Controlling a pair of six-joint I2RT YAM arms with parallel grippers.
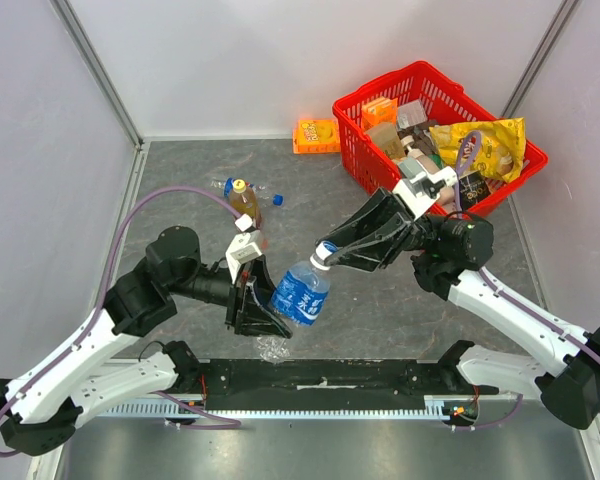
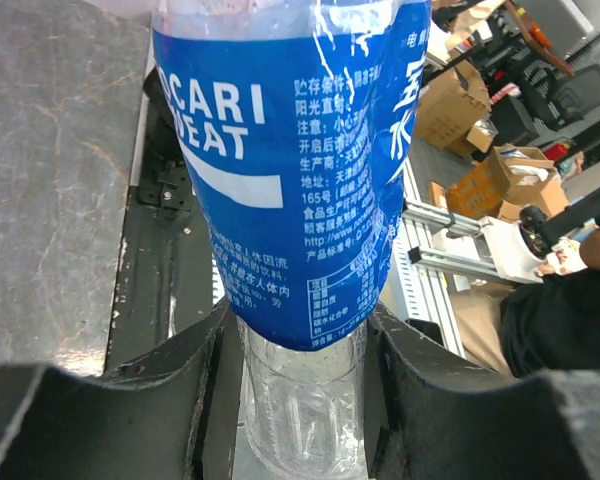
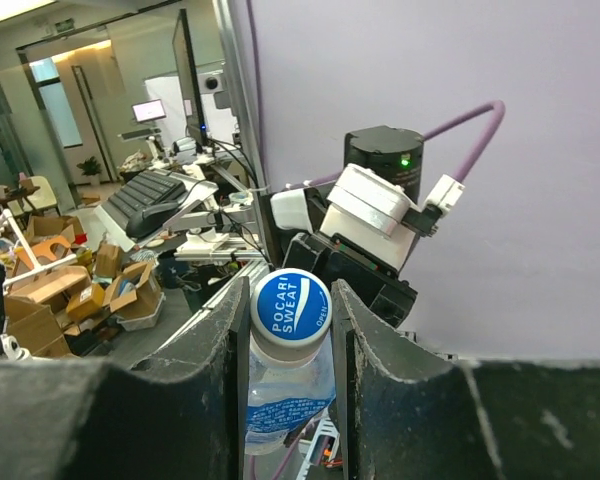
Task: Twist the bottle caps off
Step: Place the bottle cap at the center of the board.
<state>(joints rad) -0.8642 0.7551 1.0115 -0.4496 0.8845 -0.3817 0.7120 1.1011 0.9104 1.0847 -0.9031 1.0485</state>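
My left gripper [image 1: 263, 312] is shut on the clear lower body of a clear bottle with a blue label [image 1: 301, 292] and holds it tilted above the table. In the left wrist view the bottle [image 2: 290, 150] fills the space between the fingers of the left gripper [image 2: 300, 325]. My right gripper [image 1: 330, 254] is closed around the bottle's whitish cap with a blue top [image 3: 291, 303], with the jaws of the right gripper [image 3: 288, 292] against both sides. An amber bottle [image 1: 246, 206] with a yellow cap [image 1: 238, 185] stands further back. A blue cap [image 1: 277, 198] on another bottle lies beside it.
A red basket [image 1: 365, 105] full of packets stands at the back right. An orange box [image 1: 316, 135] lies by the back wall. Part of another clear bottle [image 1: 227, 185] shows behind the amber one. The rail [image 1: 320, 378] runs along the near edge.
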